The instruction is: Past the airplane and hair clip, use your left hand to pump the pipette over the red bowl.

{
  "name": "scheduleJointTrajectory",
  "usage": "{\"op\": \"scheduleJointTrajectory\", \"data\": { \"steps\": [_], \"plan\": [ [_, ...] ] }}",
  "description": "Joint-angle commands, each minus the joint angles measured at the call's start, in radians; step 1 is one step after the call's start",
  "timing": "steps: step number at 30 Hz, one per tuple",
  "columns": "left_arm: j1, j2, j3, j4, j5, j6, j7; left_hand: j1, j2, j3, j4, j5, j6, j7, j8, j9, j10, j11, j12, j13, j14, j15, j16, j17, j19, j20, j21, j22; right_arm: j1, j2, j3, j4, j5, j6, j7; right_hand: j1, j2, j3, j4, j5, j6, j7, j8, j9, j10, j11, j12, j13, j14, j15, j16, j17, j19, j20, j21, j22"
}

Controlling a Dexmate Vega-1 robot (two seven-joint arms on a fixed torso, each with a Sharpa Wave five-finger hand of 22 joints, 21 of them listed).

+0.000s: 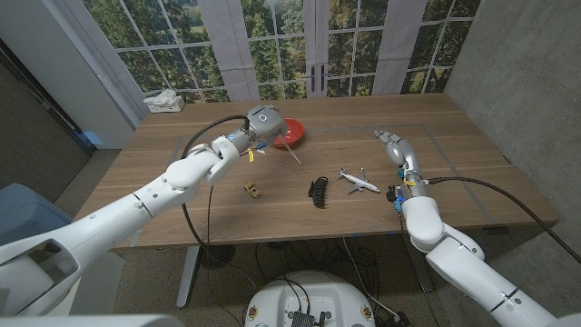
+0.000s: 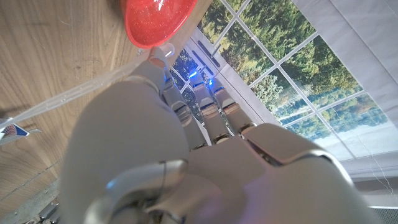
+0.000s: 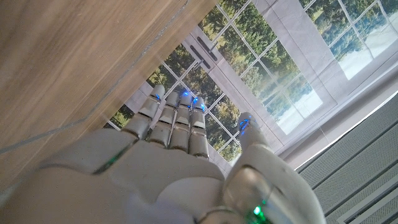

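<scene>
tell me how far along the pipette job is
Done: the left hand has reached past the airplane and hair clip to the red bowl. In hand: it appears to hold the pipette, tip outside the bowl. Left: pumping over the bowl.

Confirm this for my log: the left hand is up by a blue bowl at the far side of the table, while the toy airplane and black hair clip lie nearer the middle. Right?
One detail is off: the bowl is red, not blue, as the head view and left wrist view show. The rest stands: the left hand is beside it at the far side, with the toy airplane and black hair clip nearer the middle.
</scene>
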Motion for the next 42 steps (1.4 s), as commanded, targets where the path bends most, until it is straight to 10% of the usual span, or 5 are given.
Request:
{"op": "scheduleJointTrajectory", "data": {
  "steps": [1, 42],
  "plan": [
    [-0.016, -0.008, 0.005, 0.006, 0.012, 0.0, 0.035, 0.011, 0.001, -0.003, 0.0, 0.004, 0.009, -0.004, 0.003, 0.005, 0.044, -0.033, 0.003, 0.04, 0.011, -0.172, -0.004, 0.005, 0.007, 0.002, 0.0, 0.005, 0.014, -0.04, -0.029, -0.065, -0.051, -0.087, 0.015, 0.011, -0.01, 0.006, -0.001, 0.005, 0.005, -0.006, 0.004, 0.006, 0.001, -0.005, 0.002, 0.002, 0.0, -0.006, 0.007, 0.003, 0.008, 0.004, -0.001, 0.002],
    [-0.065, -0.033, 0.028, 0.005, 0.08, 0.0, 0.071, 0.012, 0.001, -0.011, 0.001, 0.005, 0.01, -0.011, 0.003, 0.007, 0.046, -0.034, -0.004, 0.043, 0.016, -0.172, -0.012, 0.006, 0.009, -0.002, -0.003, 0.005, 0.136, -0.119, -0.132, -0.108, -0.111, -0.189, 0.162, 0.04, -0.014, 0.007, 0.0, 0.008, 0.002, -0.012, 0.0, 0.007, 0.003, -0.013, -0.002, 0.007, 0.0, -0.017, 0.009, 0.003, 0.014, 0.001, -0.011, 0.002]
  ]
}}
